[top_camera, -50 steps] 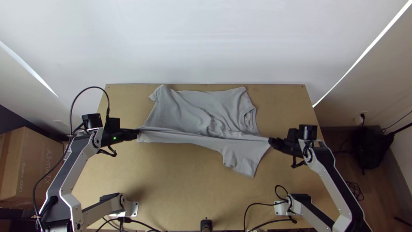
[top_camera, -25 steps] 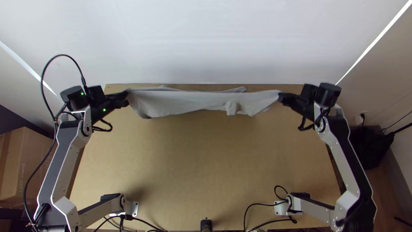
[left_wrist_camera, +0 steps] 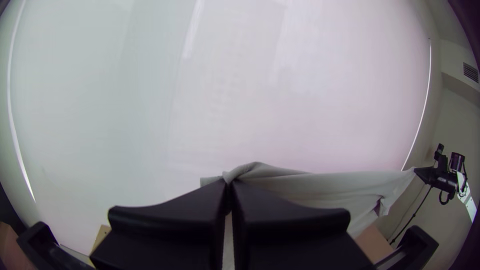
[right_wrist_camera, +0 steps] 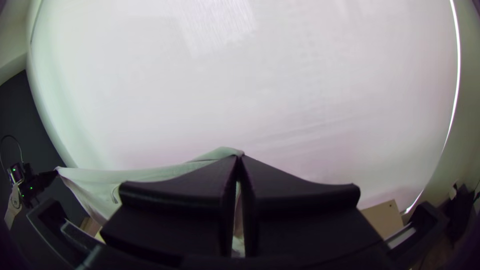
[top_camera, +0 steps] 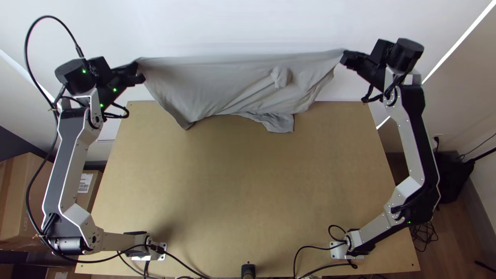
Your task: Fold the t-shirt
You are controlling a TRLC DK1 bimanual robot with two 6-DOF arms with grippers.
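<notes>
Grey tee [top_camera: 222,82] aloft, box [top_camera: 87,200] L w/ printed label [top_camera: 85,182].

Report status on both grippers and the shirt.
Left gripper and right gripper both shut on the t-shirt. Shirt stretched between them, lower edge hanging at the table's far side. Nothing visibly in the way.

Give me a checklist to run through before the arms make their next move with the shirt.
1. Left gripper shut on the t-shirt: ok.
2. Right gripper shut on it too: ok.
3. Upper edge drawn out between both grippers: ok.
4. Hanging cloth smooth: not ok, a small bunched lump sits nearer the right gripper.
5. Lower edge even: not ok, it hangs unevenly.
6. All cloth lifted off the table: cannot tell.
</notes>
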